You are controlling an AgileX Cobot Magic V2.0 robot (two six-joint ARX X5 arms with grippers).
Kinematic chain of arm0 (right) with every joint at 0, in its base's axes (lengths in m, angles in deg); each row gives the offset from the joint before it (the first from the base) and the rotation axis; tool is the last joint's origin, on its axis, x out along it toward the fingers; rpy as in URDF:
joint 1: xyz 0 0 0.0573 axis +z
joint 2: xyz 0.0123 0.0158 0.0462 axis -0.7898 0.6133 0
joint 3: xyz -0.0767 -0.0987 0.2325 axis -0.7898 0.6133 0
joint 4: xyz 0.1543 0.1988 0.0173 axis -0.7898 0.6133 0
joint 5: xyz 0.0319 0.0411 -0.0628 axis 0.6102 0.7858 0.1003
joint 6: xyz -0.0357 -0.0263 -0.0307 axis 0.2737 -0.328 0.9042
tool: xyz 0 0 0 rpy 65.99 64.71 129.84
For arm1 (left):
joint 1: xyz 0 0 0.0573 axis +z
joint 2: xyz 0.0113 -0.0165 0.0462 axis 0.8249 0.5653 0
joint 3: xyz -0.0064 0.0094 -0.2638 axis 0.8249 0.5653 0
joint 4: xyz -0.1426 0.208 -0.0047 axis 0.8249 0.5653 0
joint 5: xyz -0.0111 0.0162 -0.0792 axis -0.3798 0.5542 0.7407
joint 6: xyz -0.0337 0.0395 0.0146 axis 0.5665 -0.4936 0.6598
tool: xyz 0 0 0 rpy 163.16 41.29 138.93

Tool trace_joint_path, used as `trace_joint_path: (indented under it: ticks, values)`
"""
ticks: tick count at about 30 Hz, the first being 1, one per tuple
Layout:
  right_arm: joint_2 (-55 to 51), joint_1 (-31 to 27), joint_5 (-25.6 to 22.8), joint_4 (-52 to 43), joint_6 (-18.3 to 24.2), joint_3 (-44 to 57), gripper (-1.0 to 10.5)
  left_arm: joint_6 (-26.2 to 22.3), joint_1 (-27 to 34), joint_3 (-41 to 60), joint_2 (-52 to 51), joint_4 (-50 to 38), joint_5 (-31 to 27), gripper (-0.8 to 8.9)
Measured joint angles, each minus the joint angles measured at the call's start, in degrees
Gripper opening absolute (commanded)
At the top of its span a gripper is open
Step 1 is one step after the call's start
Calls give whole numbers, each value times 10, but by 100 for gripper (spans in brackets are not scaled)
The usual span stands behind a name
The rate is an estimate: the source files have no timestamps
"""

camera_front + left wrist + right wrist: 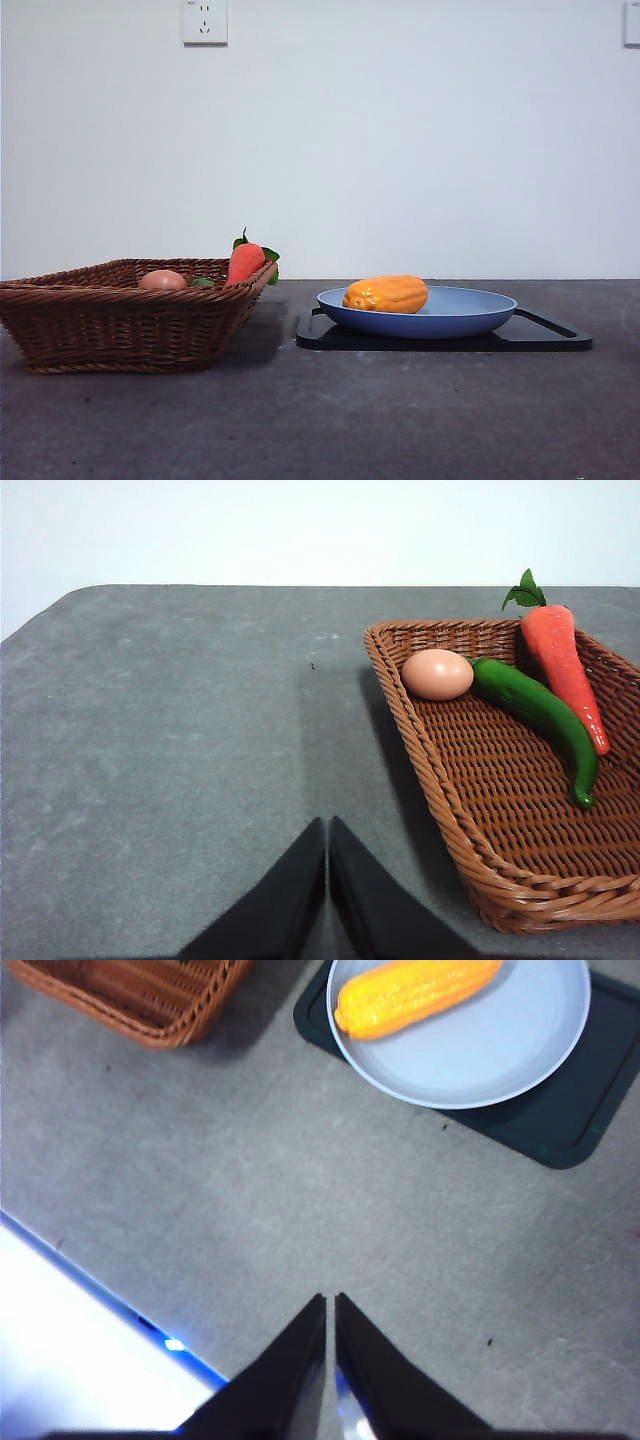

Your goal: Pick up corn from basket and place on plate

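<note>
The orange-yellow corn (386,294) lies on its side in the blue plate (470,312), toward the plate's left part; the right wrist view shows the corn (415,995) on the plate (500,1050) too. The brown wicker basket (110,320) stands at the left. My left gripper (327,830) is shut with nothing in it, over bare table beside the basket (500,810). My right gripper (330,1305) is shut and holds nothing, over bare table well short of the plate. Neither arm shows in the front view.
The plate rests on a flat black tray (550,335). In the basket lie a tan egg (437,674), a green pepper (540,715) and a red-orange carrot (565,665). A bright table edge (90,1360) runs near the right gripper.
</note>
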Motion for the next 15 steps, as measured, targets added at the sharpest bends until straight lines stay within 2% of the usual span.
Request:
trace_joint_path:
  ticks: [3, 7, 11, 15]
  values:
    - [-28, -39, -1, -29, 26, 3, 3, 0, 0, 0, 0, 0, 0, 8]
    - [-102, -122, 24, -131, 45, 46, 3, 0, 0, 0, 0, 0, 0, 8]
    - [-202, -225, 54, -266, 49, 140, 3, 0, 0, 0, 0, 0, 0, 8]
    - [-302, -304, 55, -388, 52, 260, 3, 0, 0, 0, 0, 0, 0, 8]
